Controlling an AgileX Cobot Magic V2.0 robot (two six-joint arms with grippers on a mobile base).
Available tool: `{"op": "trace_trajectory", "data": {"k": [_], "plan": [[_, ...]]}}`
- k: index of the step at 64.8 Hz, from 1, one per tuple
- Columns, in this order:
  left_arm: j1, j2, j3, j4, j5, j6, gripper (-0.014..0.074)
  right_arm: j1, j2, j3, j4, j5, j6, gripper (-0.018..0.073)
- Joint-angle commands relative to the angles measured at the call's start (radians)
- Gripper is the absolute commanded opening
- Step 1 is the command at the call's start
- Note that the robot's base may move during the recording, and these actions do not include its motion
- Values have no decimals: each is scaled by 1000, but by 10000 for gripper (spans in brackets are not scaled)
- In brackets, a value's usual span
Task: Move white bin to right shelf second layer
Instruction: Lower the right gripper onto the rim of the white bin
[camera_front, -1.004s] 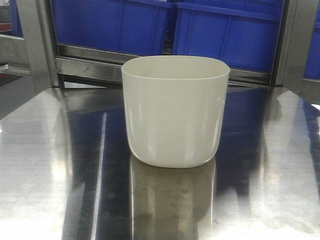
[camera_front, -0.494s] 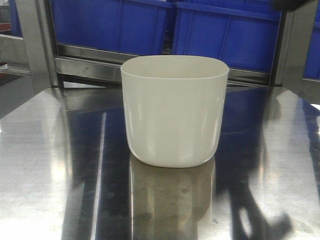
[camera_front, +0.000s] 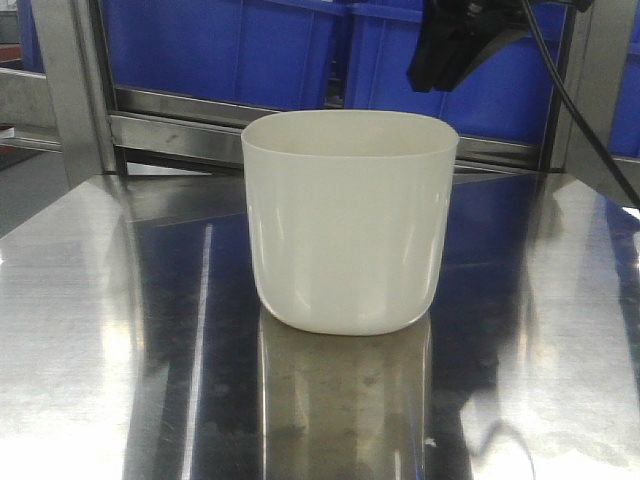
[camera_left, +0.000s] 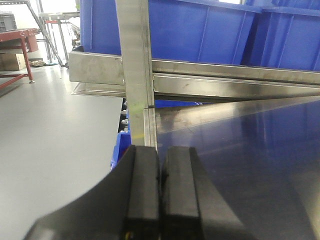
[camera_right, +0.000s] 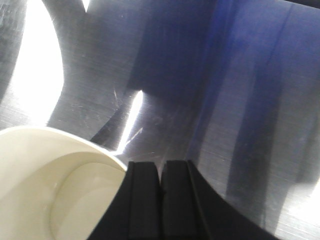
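The right pincer (camera_right: 161, 169), closed with nothing held, hovers just over the rim of the white bin (camera_front: 350, 225), which stands upright mid-way across the steel desk (camera_front: 90, 350), apparently positioned to grip its wall.

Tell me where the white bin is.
Front view: the white bin stands upright, centred on the steel table, before the blue crates, the right gripper above its right rim.

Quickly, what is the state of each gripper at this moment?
Left gripper: closed, holding nothing.
Right gripper: closed, holding nothing, above the white bin and not touching it.
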Motion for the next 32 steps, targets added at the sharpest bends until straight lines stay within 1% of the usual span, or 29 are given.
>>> {"op": "trace_trajectory", "data": {"k": [1,4,6,12,15,16,20,32], "plan": [[-4,-14,37,-5,-86,-4,85,2,-56,-40,0,-27,-2,66],[-4,-14,37,-5,-86,-4,85,2,-59,-40,0,-12,-2,125],[-4,-14,37,-5,-86,-4,85,2,-61,-40,0,-3,-2,183],[-4,-14,37,-5,-86,-4,85,2,-73,-40,0,22,-2,440],[-4,-14,37,-5,-86,-4,85,2,-79,-40,-1,30,-2,545],[-4,-14,37,-5,-86,-4,85,2,-82,-40,-1,36,-2,564],[-4,-14,37,-5,-86,-4,85,2,-92,-40,-1,52,-2,596],[-4,-14,37,-5,-86,-4,85,3,-105,-40,2,101,-2,560]]}}
